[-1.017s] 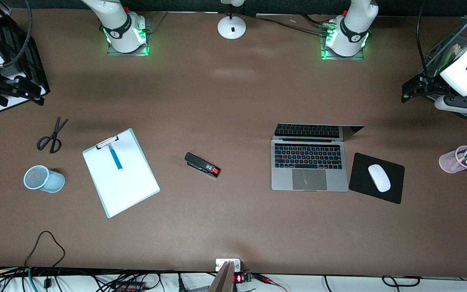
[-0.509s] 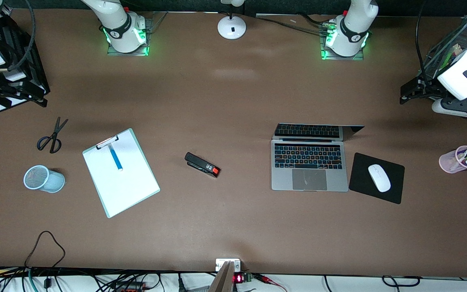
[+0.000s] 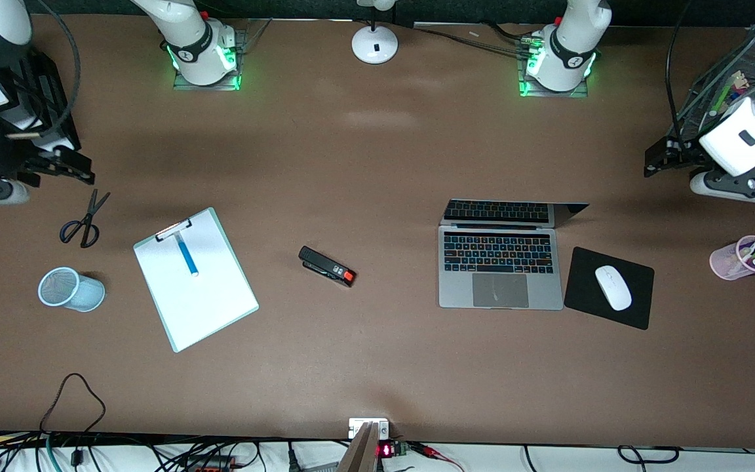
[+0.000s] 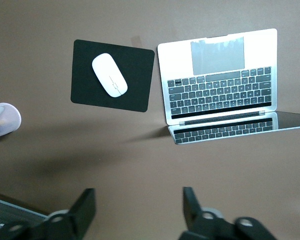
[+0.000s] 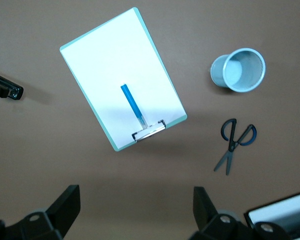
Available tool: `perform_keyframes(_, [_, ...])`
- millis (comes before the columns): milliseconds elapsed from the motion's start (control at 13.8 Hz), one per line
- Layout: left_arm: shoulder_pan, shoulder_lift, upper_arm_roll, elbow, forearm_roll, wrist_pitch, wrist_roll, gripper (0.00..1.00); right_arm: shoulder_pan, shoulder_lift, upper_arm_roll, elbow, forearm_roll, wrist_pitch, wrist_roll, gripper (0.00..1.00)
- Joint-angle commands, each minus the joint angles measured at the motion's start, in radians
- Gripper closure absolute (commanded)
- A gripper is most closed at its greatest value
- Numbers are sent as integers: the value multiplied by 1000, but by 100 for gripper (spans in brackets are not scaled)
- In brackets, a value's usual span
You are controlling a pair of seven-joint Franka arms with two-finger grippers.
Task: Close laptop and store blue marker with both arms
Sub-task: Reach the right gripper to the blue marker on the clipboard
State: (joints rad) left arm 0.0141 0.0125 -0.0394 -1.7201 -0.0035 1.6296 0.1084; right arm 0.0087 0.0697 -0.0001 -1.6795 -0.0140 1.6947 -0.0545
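Two white arms hang over the ends of a brown table (image 3: pixel 377 164), and neither gripper touches or carries anything. The left gripper (image 3: pixel 658 156) is up in the air over bare tabletop at the left arm's end of the table; in the left wrist view its two black fingers (image 4: pixel 85 210) stand apart with only table between them, though not spread very wide. The right gripper (image 3: pixel 76 168) hangs over the right arm's end, just above the scissors (image 3: pixel 84 219), and its fingers (image 5: pixel 65 205) are spread wide with nothing between them.

The laptop (image 3: pixel 499 269) lies open on the table, screen raised at a slant and mirroring the keys. Seen from the front camera, a black mouse pad (image 3: pixel 584 298) lies just beside it at three o'clock, carrying a white mouse (image 3: pixel 613 287).

The white clipboard (image 3: pixel 194 278) with the mint edge lies at nine o'clock from the laptop, well apart. The blue marker (image 3: pixel 187 255) rests on its sheet, one end under the clip.

A pale blue mesh cup (image 3: pixel 69 289) stands upright at nine o'clock from the clipboard. A pink cup (image 3: pixel 738 259) of pens stands at three o'clock from the mouse pad. A black stapler (image 3: pixel 327 265) with an orange end lies between clipboard and laptop.
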Motion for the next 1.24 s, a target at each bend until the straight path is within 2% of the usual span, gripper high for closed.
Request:
perform_keyframes(0, [1, 14, 1, 37, 4, -49, 14, 82, 13, 1, -1, -61, 14, 83, -18, 0])
perform_keyframes(145, [1, 11, 1, 37, 2, -59, 10, 98, 19, 8, 0, -101, 12, 138, -18, 0])
perform_keyframes(509, [3, 9, 1, 37, -3, -79, 13, 100, 68, 120, 0, -103, 11, 201, -21, 0])
perform_keyframes(872, [-9, 6, -2, 19, -38, -93, -32, 100, 106, 186, -1, -101, 2, 292, -19, 0])
perform_keyframes(1162, [-9, 6, -59, -19, -78, -71, -143, 100, 105, 215, -1, -103, 0, 306, -21, 0])
